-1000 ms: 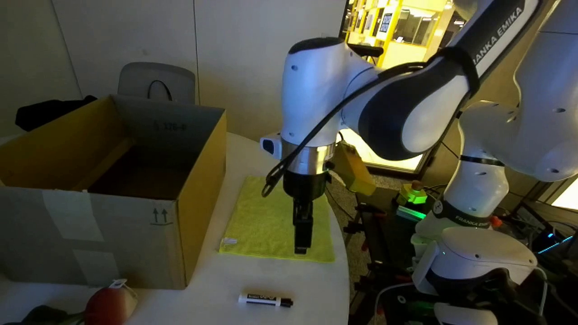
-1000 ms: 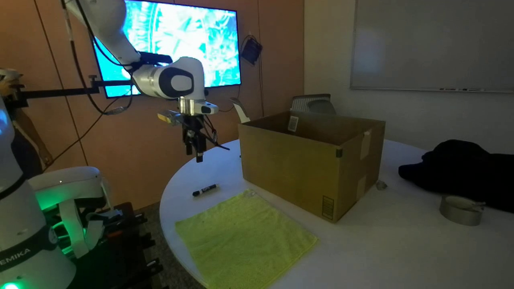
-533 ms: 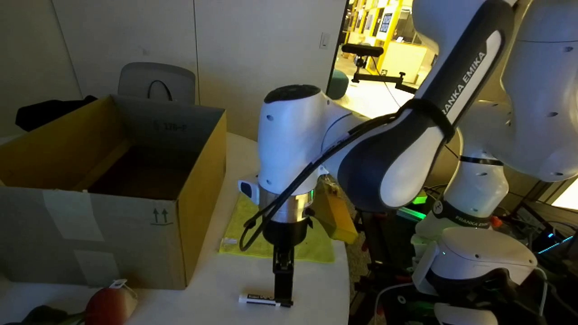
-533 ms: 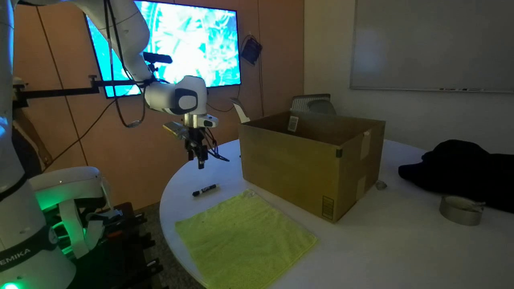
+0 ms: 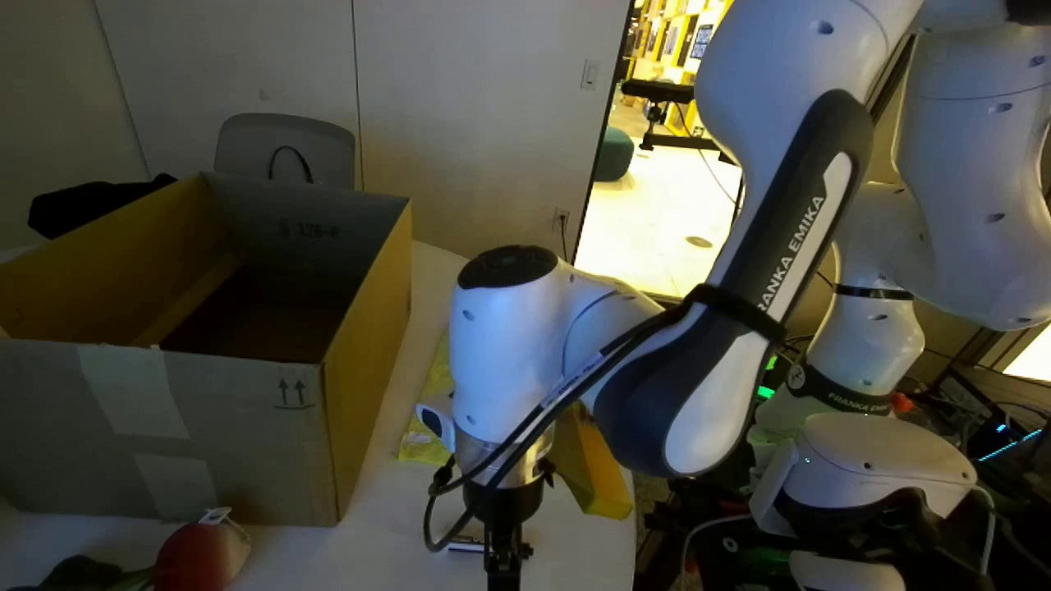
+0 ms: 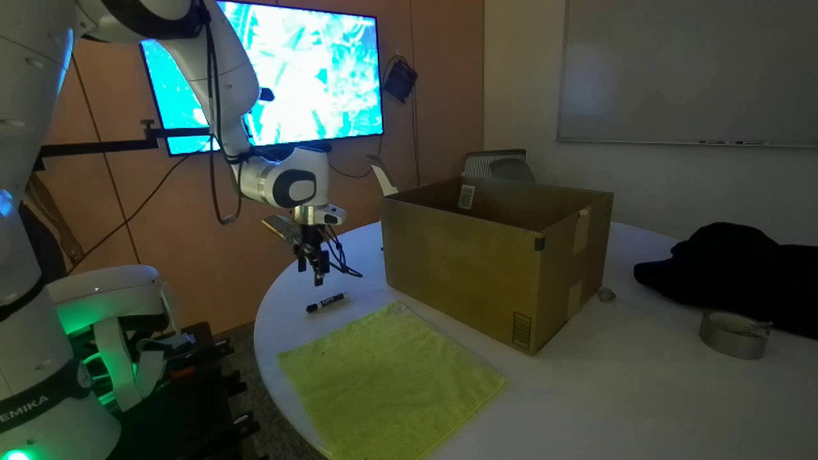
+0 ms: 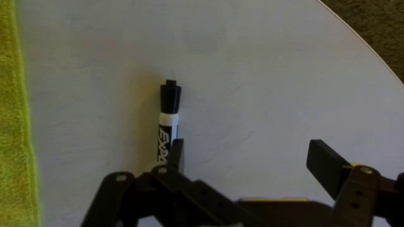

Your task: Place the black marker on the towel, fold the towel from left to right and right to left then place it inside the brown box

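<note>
Nothing placed, folded or packed yet

Left to right in an exterior view: the gripper [image 6: 310, 271] is held over the worktop [image 6: 607, 396], nothing gripped, its fingers [image 7: 175, 154] set well apart. Below it, the black marker [image 6: 326, 302] is seen on the worktop; its pick-up is judged the current step. Near that, the towel [image 6: 390, 386] is spread flat, both folds left undone. The brown box [image 6: 479, 275], at right, is left for last. In the wrist view, the marker's lower end is hidden by a finger; in an exterior view, most of the towel is covered by the arm [image 5: 673, 394].
</note>
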Tool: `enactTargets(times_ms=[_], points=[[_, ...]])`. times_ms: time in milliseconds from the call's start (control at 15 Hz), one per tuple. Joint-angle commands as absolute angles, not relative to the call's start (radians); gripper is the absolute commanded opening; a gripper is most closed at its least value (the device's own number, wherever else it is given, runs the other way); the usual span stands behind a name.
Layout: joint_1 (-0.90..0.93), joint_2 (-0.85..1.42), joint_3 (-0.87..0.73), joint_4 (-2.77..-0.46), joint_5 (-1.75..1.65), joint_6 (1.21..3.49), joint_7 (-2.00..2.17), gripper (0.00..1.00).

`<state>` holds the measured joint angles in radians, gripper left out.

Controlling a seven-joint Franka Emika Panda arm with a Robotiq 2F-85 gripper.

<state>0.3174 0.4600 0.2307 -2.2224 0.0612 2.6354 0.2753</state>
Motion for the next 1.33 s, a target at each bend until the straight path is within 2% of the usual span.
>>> enactTargets(times_ms=[0, 533, 1200, 1267], points=[[0.350, 0.520, 0.192, -2.194, 0.034, 2.693, 0.276, 1.00], [0.362, 0.586, 0.141, -2.196, 0.002, 2.770, 0.265, 1.00], [0.349, 0.630, 0.129, -2.172, 0.010, 2.754, 0.252, 1.00], [0.349, 0.630, 0.128, -2.170, 0.010, 2.749, 0.253, 0.87]])
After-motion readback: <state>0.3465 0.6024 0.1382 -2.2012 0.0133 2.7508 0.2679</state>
